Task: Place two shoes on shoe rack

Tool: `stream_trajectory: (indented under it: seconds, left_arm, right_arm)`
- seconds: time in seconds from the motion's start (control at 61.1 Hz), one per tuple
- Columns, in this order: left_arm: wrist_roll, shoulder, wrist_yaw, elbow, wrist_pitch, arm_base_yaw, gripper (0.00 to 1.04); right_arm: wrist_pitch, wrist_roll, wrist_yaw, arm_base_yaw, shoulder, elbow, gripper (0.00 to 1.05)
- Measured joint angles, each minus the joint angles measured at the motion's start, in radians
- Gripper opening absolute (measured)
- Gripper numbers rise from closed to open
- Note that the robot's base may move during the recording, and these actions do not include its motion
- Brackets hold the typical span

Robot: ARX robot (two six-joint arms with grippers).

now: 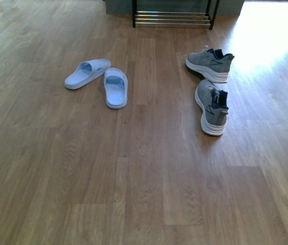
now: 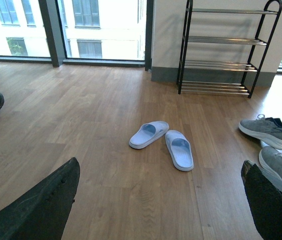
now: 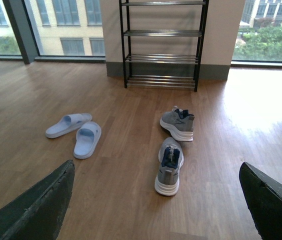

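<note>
On floor (image 1: 144,184) at 11 o'clock, short of rack (image 1: 172,19) at 12: near slipper (image 1: 116,88) lying 6-to-12, far slipper (image 1: 87,73) lying 8-to-2. Closer to left gripper (image 2: 159,165) than right gripper (image 3: 157,166). Wide open and empty on both.

Open wood floor (image 1: 144,184) runs from the near edge to the two light blue slippers (image 1: 116,89), which lie close together with free floor around them. Two grey sneakers (image 1: 213,107) lie close together to their right. The approach to the shoe rack (image 1: 172,19) is unobstructed, and its rod shelves (image 3: 162,33) are open from the front.
</note>
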Motion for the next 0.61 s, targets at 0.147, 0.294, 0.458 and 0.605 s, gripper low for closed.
stream_trajectory:
  seconds: [0.147,0.294,0.458,0.605]
  left_arm:
    - [0.0,0.0,-0.002,0.0,0.0,0.0,0.95]
    - [0.0,0.0,-0.001,0.0,0.0,0.0,0.95]
    - [0.0,0.0,-0.001,0.0,0.0,0.0,0.95]
    - [0.0,0.0,-0.001,0.0,0.0,0.0,0.95]
  right_arm:
    - [0.0,0.0,-0.004,0.0,0.0,0.0,0.95]
    - [0.0,0.0,-0.003,0.0,0.0,0.0,0.95]
    - [0.0,0.0,-0.003,0.0,0.0,0.0,0.95]
    - [0.0,0.0,-0.003,0.0,0.001,0.0,0.95]
